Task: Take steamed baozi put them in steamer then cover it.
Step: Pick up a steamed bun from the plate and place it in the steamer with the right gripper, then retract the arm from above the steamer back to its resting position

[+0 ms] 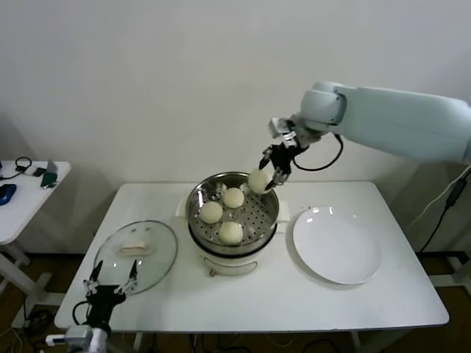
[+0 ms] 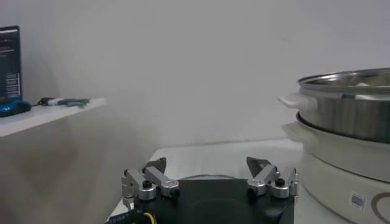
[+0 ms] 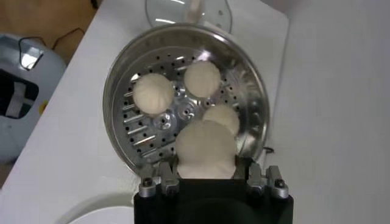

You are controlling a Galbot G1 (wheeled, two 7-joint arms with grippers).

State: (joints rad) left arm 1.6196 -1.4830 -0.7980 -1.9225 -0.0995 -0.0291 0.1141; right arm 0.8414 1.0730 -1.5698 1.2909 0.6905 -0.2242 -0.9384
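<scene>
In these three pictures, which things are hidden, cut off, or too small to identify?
- Right claw fingertips: right wrist view, hidden behind the held baozi.
- Steamer inside: left wrist view, its wall hides the floor; the picture edge cuts the pot.
- Cover: right wrist view, cut by the picture edge.
- Small items on the side table: head view, too small to identify.
- Open left claw: parked by the cover.

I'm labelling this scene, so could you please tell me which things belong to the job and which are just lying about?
Job: four cream-white round buns, one in the right pincer; shiny steel steamer basket; clear glass lid.
Lying about: flat white plate; blue mouse on side table.
</scene>
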